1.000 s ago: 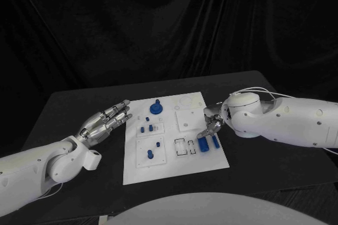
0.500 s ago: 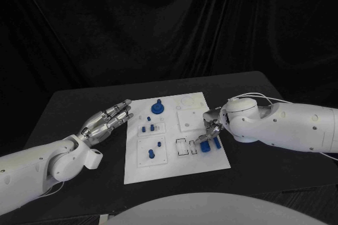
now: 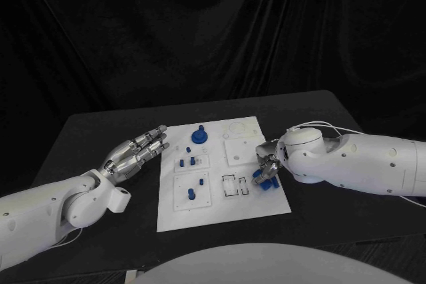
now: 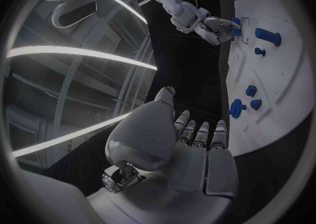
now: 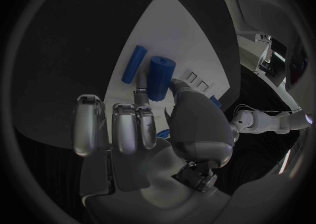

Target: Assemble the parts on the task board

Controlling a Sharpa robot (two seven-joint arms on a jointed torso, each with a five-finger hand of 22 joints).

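The matte white task board (image 3: 222,204) lies flat on the black table (image 3: 88,130). Over its right edge, the right hand (image 3: 265,166) has its metal fingers (image 5: 141,97) touching a thick blue cylinder (image 5: 158,76), beside a thinner blue rod (image 5: 134,64); whether they clamp it, I cannot tell. The left hand (image 3: 133,153) hovers just left of the board, fingers straight, slightly apart, holding nothing. Farther off stands a round blue knob (image 3: 199,136).

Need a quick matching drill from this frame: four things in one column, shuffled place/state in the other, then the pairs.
1. left hand
2. right hand
3. thick blue cylinder
4. blue knob

A. on the board's far end, left of the middle
B. lying on the board's right edge, at the fingertips
C. fingers straight, holding nothing, beside the board's left edge
D. reaching down onto the board's right edge

Pairs: 1-C, 2-D, 3-B, 4-A
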